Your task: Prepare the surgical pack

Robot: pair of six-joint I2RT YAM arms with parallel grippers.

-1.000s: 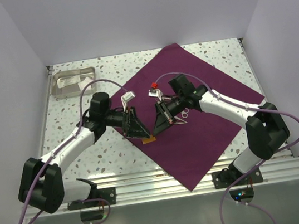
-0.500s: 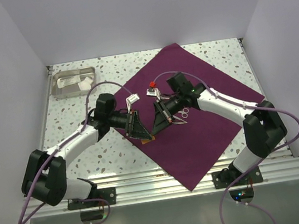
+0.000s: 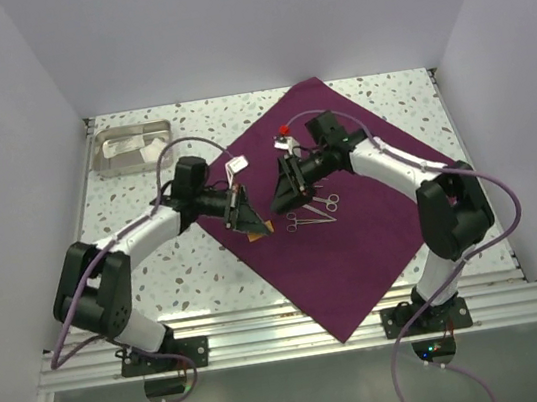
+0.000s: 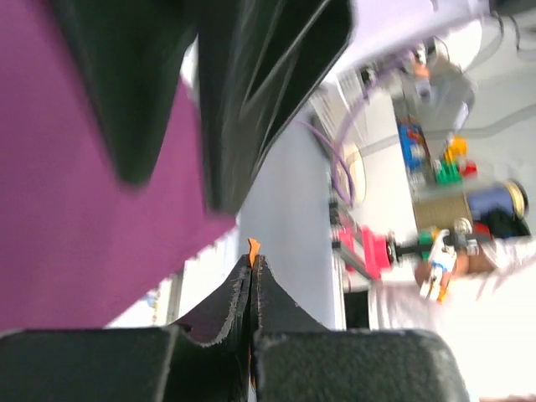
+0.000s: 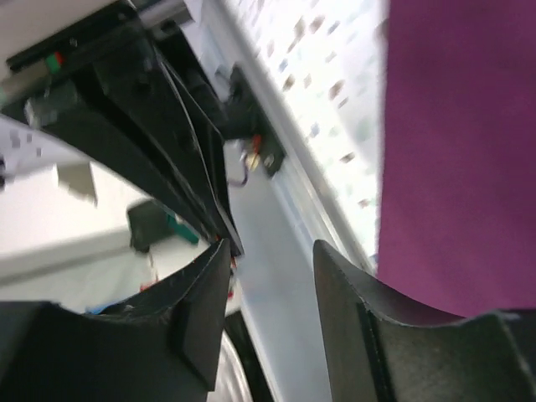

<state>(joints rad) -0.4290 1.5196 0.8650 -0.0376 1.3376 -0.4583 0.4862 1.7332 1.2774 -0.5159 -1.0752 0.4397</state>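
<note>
Left claw (image 3: 255, 224) is pressed fully shut, a sliver of orange tab (image 4: 252, 247) pinched at its tips; what the tab is I cannot make out from the blurred wrist view. Just beside it, the right claw (image 3: 279, 207) stands partly open with nothing between its fingers (image 5: 209, 276). Nearest, an aluminium rail (image 3: 238, 332) runs along the edge of the speckled white surface (image 3: 147, 270). The surgical pack (image 3: 375, 236) lies spread flat on it as a square sheet turned like a diamond: one corner hangs over the rail, the opposite corner points at the far wall, and the other diagonal runs left to right. Both claws hover over its left half, near some scissor-handled instruments (image 3: 312, 218) lying on the cloth. In the far-left corner, a metal tray (image 3: 98, 164) holds white packets (image 3: 134, 143). Pale lilac walls (image 3: 222, 26) close in three sides.
</note>
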